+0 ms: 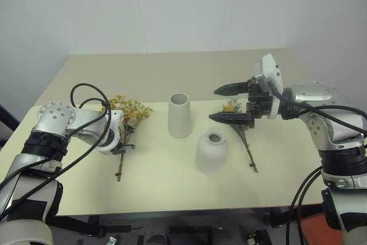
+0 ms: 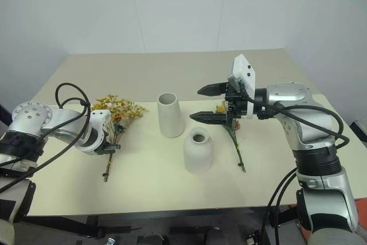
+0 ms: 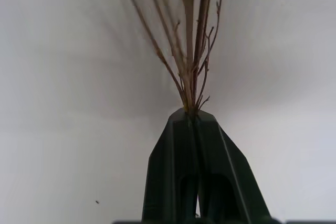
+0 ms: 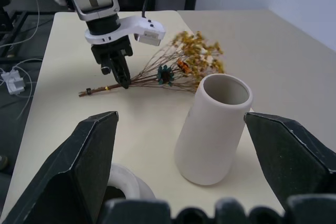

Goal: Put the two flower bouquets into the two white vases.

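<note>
The left gripper (image 3: 192, 116) is pointing steeply down at the surface (image 1: 160, 182) with its jaws pressed fully together on the thin brown stems of the bigger spray (image 1: 128, 111), pinching them partway along, so that the bare stem ends are sticking out toward the robot and the tiny yellow-orange blossoms are fanning out on the far side. The spray is lying flat on the cream surface, on the robot's left. The right gripper (image 1: 230, 104) is hovering in the air above the surface, pointing toward the robot's left, with its jaws standing wide apart and gripping nothing. Below and just behind it, the smaller green sprig (image 1: 245, 142) is lying on the surface on the robot's right, its yellow bloom at the far end and its stem running toward the robot. Between the two bouquets, the taller white vase (image 1: 179, 115) is standing upright, and the shorter rounded vase (image 1: 211, 151) is standing upright close beside it, nearer the robot and slightly to the right. Both vases are sitting empty.
</note>
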You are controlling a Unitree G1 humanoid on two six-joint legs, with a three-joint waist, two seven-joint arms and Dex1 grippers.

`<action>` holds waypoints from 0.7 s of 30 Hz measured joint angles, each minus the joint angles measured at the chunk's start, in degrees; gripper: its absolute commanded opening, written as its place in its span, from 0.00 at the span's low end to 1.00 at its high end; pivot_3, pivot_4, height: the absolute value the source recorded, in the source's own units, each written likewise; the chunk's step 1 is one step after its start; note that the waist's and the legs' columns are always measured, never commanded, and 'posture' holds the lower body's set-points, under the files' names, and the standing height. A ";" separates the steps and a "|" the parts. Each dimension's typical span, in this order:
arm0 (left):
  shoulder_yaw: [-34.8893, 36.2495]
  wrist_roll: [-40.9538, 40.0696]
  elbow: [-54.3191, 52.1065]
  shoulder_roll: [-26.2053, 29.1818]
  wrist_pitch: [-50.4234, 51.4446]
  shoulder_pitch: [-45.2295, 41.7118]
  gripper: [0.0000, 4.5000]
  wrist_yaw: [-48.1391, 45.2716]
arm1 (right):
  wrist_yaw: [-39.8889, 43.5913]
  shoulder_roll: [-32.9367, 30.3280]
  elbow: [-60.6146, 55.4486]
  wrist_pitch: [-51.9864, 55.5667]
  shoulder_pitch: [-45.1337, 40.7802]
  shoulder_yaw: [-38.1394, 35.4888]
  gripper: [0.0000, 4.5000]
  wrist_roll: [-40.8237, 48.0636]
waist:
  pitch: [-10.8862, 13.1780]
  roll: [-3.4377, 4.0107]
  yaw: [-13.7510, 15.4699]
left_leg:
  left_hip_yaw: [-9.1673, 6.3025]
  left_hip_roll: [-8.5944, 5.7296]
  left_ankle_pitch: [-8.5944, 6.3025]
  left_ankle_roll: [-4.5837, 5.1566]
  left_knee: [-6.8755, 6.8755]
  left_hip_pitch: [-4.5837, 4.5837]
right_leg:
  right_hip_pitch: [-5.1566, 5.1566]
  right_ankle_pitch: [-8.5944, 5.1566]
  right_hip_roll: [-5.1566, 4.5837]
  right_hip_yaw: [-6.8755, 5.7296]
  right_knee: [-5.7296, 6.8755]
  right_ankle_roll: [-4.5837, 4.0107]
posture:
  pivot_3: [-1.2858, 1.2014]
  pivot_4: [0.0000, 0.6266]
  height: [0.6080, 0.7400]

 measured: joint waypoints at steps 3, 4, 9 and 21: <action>0.11 0.00 -1.64 0.13 -0.05 0.67 0.01 0.17 | 0.04 -0.07 0.00 0.01 0.20 -0.51 1.00 0.04 | 0.00 0.00 0.02 | 0.01 0.00 0.00 0.00 0.00 -0.01 | 0.00 0.00 0.00 0.00 -0.01 0.00 | 0.52 0.24 1.00; 0.11 0.00 -2.24 0.35 -0.15 0.83 0.01 0.28 | 0.05 -0.09 0.00 0.01 0.23 -0.65 1.00 0.04 | 0.00 0.00 0.02 | 0.01 0.00 0.00 0.00 0.00 -0.01 | 0.00 0.00 0.00 0.01 -0.01 0.00 | 0.52 0.24 1.00; 1.15 0.04 -5.28 2.77 -3.22 -0.25 0.01 3.03 | 0.06 -0.29 0.01 0.01 0.30 -0.97 1.00 0.02 | 0.00 0.00 0.04 | 0.01 0.02 0.01 -0.02 0.00 0.00 | -0.01 0.01 0.00 0.01 0.00 -0.01 | 0.52 0.24 1.00; 10.69 37.45 -14.45 -0.26 -22.83 -10.43 0.01 -35.79 | -1.16 -0.66 -2.11 0.07 3.08 -2.04 1.00 0.89 | 0.00 -0.02 1.26 | 0.56 0.02 0.11 -0.20 -0.01 -0.04 | 0.04 0.04 0.03 -0.05 -0.13 -0.01 | 0.52 0.24 1.00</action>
